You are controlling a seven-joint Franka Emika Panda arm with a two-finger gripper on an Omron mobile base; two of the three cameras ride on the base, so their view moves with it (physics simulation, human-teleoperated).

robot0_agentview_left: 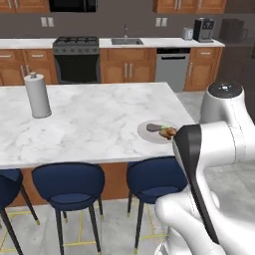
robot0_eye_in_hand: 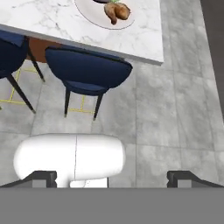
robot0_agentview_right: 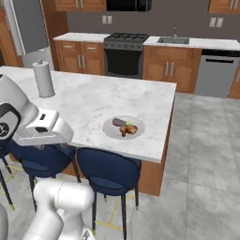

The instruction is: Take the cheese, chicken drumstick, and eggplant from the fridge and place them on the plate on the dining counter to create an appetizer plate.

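The round pale plate [robot0_agentview_right: 112,131] lies near the front right corner of the white marble dining counter [robot0_agentview_right: 89,101]. On it rest the dark purple eggplant [robot0_agentview_right: 118,122] and the brown chicken drumstick [robot0_agentview_right: 129,130], side by side. The left base view shows the same plate [robot0_agentview_left: 147,134], eggplant [robot0_agentview_left: 153,127] and drumstick [robot0_agentview_left: 169,132]. The cheese is out of view. My gripper [robot0_eye_in_hand: 113,178] is open and empty, its fingertips [robot0_eye_in_hand: 43,177] wide apart, looking down at the floor beside the counter. The plate [robot0_eye_in_hand: 94,19] and drumstick [robot0_eye_in_hand: 117,11] sit at the top of the hand view. The grey fridge [robot0_agentview_right: 28,23] stands at far left.
A paper towel roll [robot0_agentview_left: 38,95] stands on the island's left part. Blue stools [robot0_agentview_right: 110,171] line the island's near side, one of them [robot0_eye_in_hand: 87,70] under the plate's corner. Stove [robot0_agentview_left: 76,60], sink [robot0_agentview_left: 126,42] and dishwasher [robot0_agentview_left: 172,68] line the back wall. Grey tiled floor [robot0_agentview_right: 206,154] is to the right.
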